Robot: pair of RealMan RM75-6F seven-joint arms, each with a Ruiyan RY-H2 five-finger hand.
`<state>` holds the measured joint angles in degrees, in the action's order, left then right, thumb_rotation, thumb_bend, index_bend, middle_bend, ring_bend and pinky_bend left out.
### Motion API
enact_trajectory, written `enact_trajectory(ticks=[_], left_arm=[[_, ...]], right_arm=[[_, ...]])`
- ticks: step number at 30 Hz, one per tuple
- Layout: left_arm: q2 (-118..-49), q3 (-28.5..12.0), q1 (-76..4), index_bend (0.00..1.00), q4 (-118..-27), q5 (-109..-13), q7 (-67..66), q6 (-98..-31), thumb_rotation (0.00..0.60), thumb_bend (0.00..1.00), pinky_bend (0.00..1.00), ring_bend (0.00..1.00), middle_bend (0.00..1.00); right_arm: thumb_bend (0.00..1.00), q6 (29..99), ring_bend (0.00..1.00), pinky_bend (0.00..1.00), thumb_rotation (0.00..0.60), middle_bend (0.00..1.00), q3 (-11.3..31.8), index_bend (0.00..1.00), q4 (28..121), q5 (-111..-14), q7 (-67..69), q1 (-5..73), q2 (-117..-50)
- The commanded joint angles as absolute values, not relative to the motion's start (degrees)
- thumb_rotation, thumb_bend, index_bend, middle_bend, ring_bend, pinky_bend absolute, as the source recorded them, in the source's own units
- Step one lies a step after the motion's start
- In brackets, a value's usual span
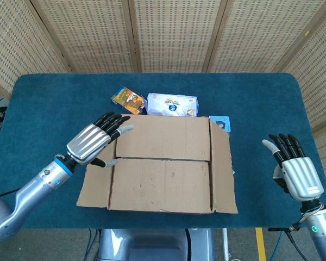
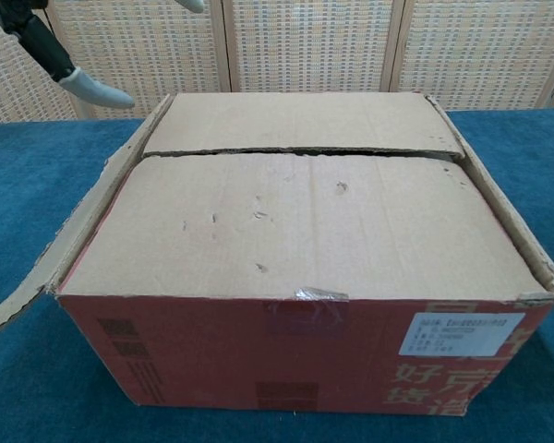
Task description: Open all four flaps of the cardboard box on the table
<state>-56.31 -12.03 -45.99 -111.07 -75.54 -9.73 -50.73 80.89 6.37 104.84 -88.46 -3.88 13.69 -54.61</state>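
1. While I look down from the head view, the box (image 1: 163, 163) sits mid-table (image 1: 38, 103), just in front of me, its two long flaps lying flat and meeting along a seam across the top.
2. My left hand (image 1: 95, 142) hovers over the box's left edge, fingers spread and stretched toward the far long flap (image 1: 164, 137), holding nothing; I cannot tell whether the fingertips touch the cardboard.
3. Under that hand the left flap (image 1: 95, 185) slopes outward and down from the box's side, partly open.
4. From the chest view I see only fingertips (image 2: 92, 89) of the left hand, at the upper left corner, above and apart from the box (image 2: 295, 268); the left flap (image 2: 46, 268) angles down toward the cloth.
5. The right flap (image 1: 221, 168) stands out along the box's right side, sloping outward and down.
6. My right hand (image 1: 293, 168) is well to the right of the box, apart from it, fingers extended and spread, palm empty.
7. Behind the box, near its far edge, lie an orange packet (image 1: 127, 99), a white packet (image 1: 172, 104) and a small blue item (image 1: 220, 123).
8. The near long flap (image 2: 295, 221) carries a scrap of tape at its front edge, above the red side with a white label (image 2: 460, 334).
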Motion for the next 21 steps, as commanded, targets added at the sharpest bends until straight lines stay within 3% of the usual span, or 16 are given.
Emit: enact_trajectory(ticks=[1,21], left_arm=[[-59.2,-12.2,-47.4,0.06,-110.2,-72.9,-12.7,-50.4,0.513,0.21,0.00,0.00,0.00],[-71.9,-11.1,-50.0,0.03,-104.0,-64.4,-24.1,-54.5,0.512,0.20,0.00,0.00,0.00]], right_arm=[[1.00,80.8,0.00,0.02,0.600,0.09,6.4,0.13,104.7,-88.5,-3.8,13.7,-54.8],[1.00,81.7,0.00,0.02,0.600,0.09,6.2,0.13,102.7,-88.2,-1.5,12.8,-55.4]])
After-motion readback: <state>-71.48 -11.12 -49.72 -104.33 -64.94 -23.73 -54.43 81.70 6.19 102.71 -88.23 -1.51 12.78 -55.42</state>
